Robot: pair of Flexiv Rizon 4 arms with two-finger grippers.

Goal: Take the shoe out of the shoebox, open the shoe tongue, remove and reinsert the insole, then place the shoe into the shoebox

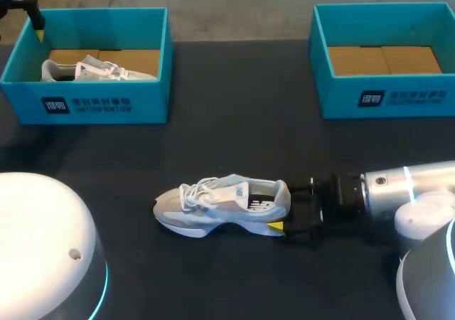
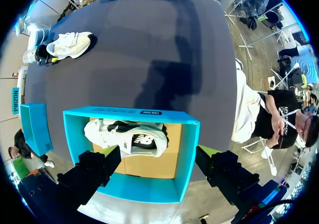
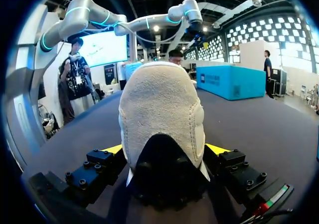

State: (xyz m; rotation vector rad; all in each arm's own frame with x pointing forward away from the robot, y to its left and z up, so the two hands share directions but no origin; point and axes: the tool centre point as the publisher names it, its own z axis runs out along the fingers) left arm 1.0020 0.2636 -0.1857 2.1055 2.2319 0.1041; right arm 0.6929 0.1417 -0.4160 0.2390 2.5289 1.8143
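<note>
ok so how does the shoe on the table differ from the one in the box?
The table shoe stands on the dark table, in the open; the boxed shoe sits inside the left shoebox, partly hidden by its wall. The right gripper is shut on the table shoe's heel; nothing touches the boxed shoe, with the left gripper open above it. Both are pale lace-up sneakers.

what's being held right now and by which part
The right gripper grips the white and grey sneaker by its heel; the left gripper, open over a teal cardboard shoebox, holds nothing.
</note>
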